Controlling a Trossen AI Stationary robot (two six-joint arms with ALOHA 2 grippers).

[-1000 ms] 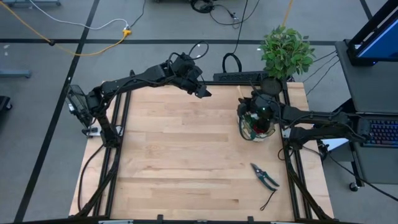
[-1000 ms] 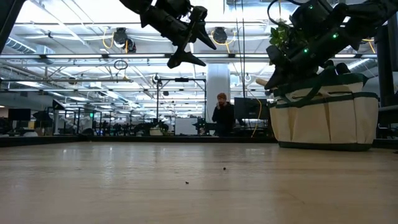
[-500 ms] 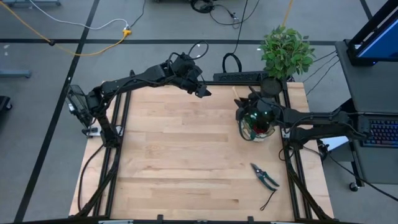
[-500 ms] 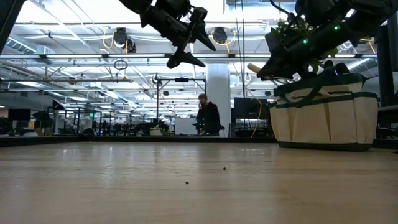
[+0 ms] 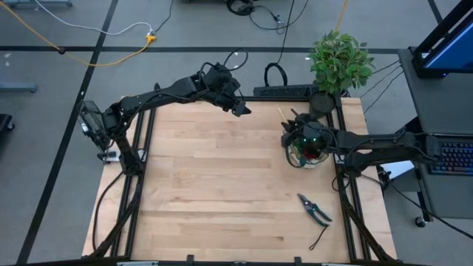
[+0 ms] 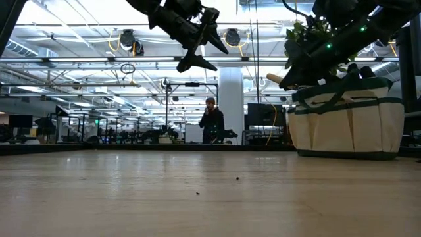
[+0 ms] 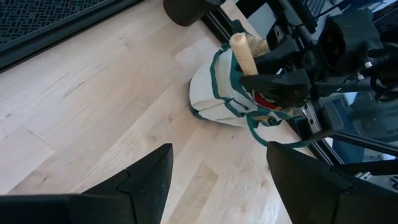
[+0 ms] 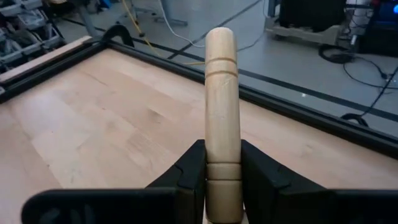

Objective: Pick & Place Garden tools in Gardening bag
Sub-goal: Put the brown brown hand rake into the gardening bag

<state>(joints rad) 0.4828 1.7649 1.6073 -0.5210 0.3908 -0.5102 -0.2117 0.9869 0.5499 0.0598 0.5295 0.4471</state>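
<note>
Jaws of right gripper [image 8: 222, 177] clamped on a wooden tool handle [image 8: 221, 93], held over the gardening bag [image 6: 347, 122].
Step, as I read it: dropping this tool into the bag; next move needs lowering, then release. Handle sits squarely between the jaws, sticking out forward. Pruning shears [image 5: 315, 209] lie on the bench [image 5: 214, 185], well apart. Left gripper [image 5: 240, 109] hangs at the far edge, jaws apart, empty.

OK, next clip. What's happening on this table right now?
The right gripper is shut on a wooden tool handle and holds it over the gardening bag at the table's far right. The left gripper hangs open in the air above the far side of the table, holding nothing. A pair of pruning shears lies on the table nearer the front, not yet packed.
</note>
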